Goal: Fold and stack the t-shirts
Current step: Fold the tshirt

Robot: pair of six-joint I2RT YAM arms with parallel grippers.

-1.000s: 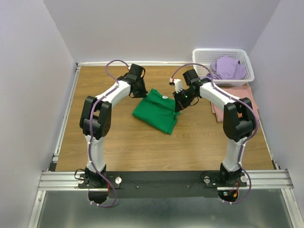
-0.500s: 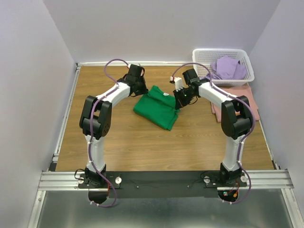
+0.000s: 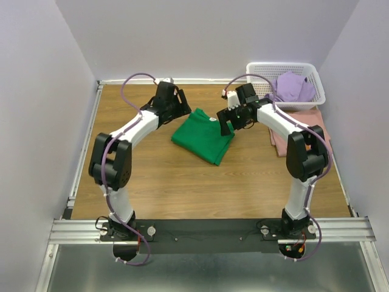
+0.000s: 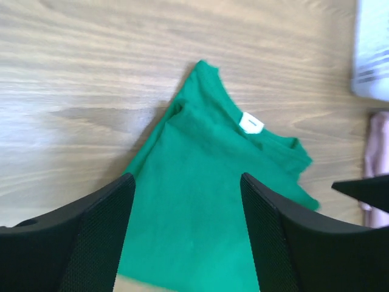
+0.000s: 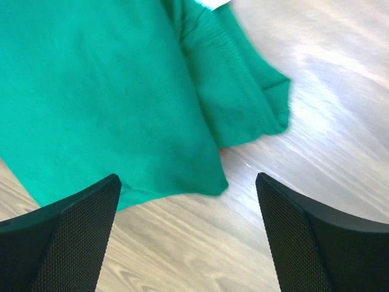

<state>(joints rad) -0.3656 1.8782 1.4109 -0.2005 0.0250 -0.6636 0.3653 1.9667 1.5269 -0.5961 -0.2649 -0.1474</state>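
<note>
I have the left gripper [image 4: 186, 179] with its jaws standing wide apart and nothing between them. Its wrist view looks down past the two black fingers [image 4: 97, 231] onto the green t-shirt [image 3: 202, 137], which lies on the wooden table [image 3: 182, 188] below. The right gripper [image 5: 186, 178] is the same: jaws spread, clamped on nothing, hanging over the shirt's edge where the cloth bunches into a fold beside bare wood. From overhead, the green shirt sits as a folded bundle in the middle of the far half of the table, between my two grippers. Its collar, with the small white tag [image 4: 251, 123], is turned toward the far side. The dusty pink t-shirt [image 3: 318, 119] lies on the table at the right, just in front of the white lattice basket [image 3: 279, 64] and partly hidden by the right arm [image 3: 304, 155]. The lavender t-shirt [image 3: 294, 86] is heaped inside that basket in the far right corner.
</note>
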